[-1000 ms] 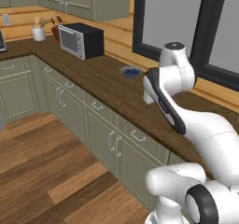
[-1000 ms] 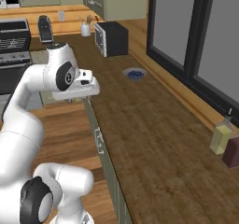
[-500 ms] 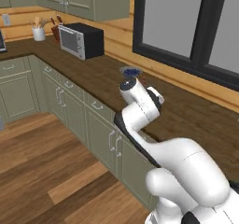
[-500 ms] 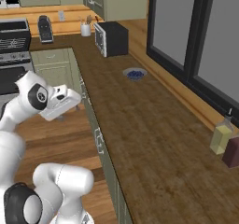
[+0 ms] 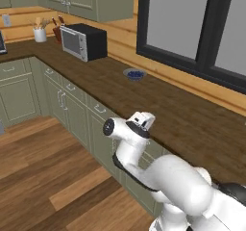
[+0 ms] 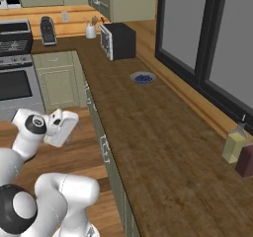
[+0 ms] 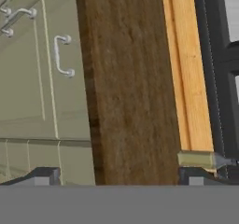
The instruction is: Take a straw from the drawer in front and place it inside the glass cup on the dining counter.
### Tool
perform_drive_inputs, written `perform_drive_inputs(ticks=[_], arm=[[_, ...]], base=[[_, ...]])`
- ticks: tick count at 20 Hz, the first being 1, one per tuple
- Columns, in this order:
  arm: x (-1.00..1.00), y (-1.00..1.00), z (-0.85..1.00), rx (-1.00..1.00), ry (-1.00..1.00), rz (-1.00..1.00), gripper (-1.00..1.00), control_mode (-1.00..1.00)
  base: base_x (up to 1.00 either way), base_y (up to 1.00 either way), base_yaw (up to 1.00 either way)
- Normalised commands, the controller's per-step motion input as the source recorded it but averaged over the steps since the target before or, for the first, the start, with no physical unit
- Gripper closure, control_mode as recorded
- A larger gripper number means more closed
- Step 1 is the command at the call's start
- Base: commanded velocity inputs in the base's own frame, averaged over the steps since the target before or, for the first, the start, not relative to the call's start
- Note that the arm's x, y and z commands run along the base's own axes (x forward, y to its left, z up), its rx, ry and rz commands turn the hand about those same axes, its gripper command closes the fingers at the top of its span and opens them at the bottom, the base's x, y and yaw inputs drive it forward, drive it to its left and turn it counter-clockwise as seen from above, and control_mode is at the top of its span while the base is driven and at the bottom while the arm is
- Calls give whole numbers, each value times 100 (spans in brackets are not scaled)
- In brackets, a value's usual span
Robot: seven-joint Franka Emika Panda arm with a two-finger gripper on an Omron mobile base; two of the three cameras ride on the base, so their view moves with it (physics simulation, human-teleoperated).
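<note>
So the end effector [image 7: 114, 175] had been swung down off the counter [image 5: 158, 105] toward the drawer [image 7: 60, 55], fingers wide open, nothing held yet.

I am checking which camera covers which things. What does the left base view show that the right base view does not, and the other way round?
Left base view alone: the drawer fronts seen face-on under the worktop.

Right base view alone: the stove, the dark toaster, a yellow bottle and a dark red one.

Both: the microwave, the bowl of blue berries, the utensil jar, the long dark worktop and the windows.
</note>
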Motion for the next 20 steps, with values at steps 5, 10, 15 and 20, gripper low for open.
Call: perform_drive_inputs(ticks=[5, 10, 15, 20], arm=[[33, 23, -67, -30, 0, -1, -100, -100], [41, 12, -62, -25, 0, 0, -100, -100], [38, 8, -54, -20, 0, 0, -100, -100], [24, 6, -34, -15, 0, 0, -100, -100]], base=[[0, 0, 0], [0, 0, 0], [0, 0, 0], [0, 0, 0]])
